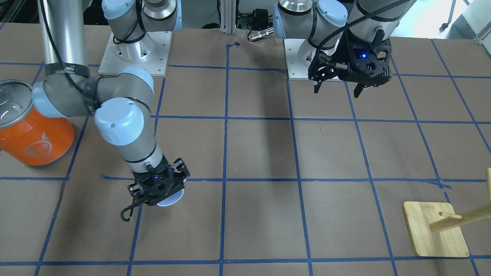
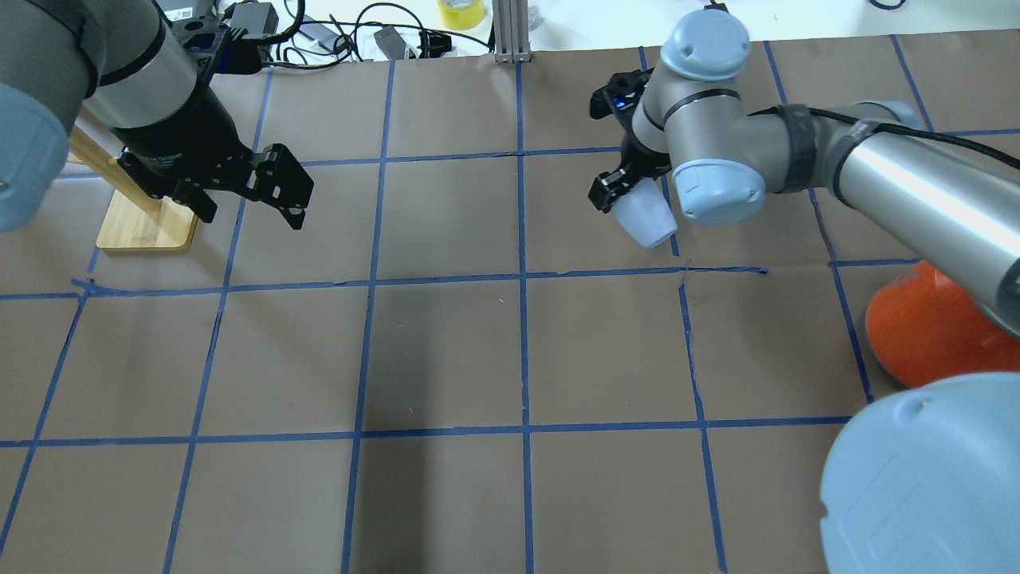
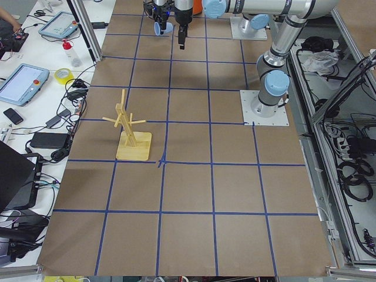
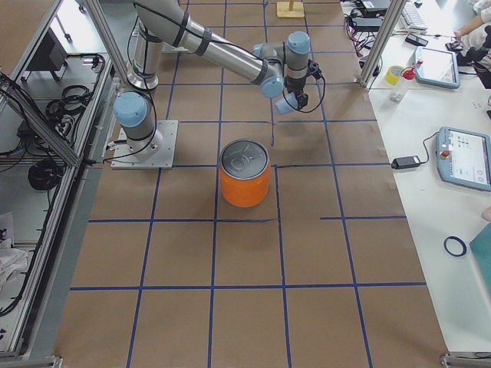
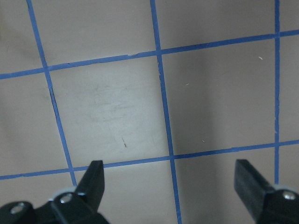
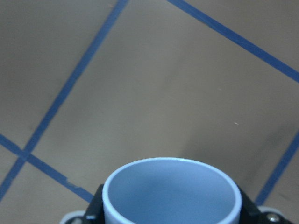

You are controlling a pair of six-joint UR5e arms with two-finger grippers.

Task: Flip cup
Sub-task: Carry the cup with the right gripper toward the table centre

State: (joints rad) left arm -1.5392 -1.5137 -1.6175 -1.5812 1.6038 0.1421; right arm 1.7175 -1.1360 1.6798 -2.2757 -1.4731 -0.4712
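The cup [image 2: 647, 219] is a small pale lavender-blue tumbler. My right gripper [image 2: 629, 199] is shut on it and holds it tilted, a little right of the middle of the table. In the right wrist view its bluer open mouth [image 6: 172, 196] faces the camera between the two fingers. In the front view only a pale edge of the cup [image 1: 172, 199] shows under the right gripper [image 1: 159, 189]. It also shows in the right side view [image 4: 285, 103]. My left gripper [image 2: 299, 198] is open and empty, hovering over bare paper [image 5: 170, 179], far from the cup.
A big orange can [image 1: 34, 142] with a silver lid stands near my right arm's elbow; it also shows in the overhead view [image 2: 924, 327]. A wooden peg stand [image 2: 147, 227] on a square base sits beside my left gripper. Blue tape lines grid the brown table [image 2: 446, 351].
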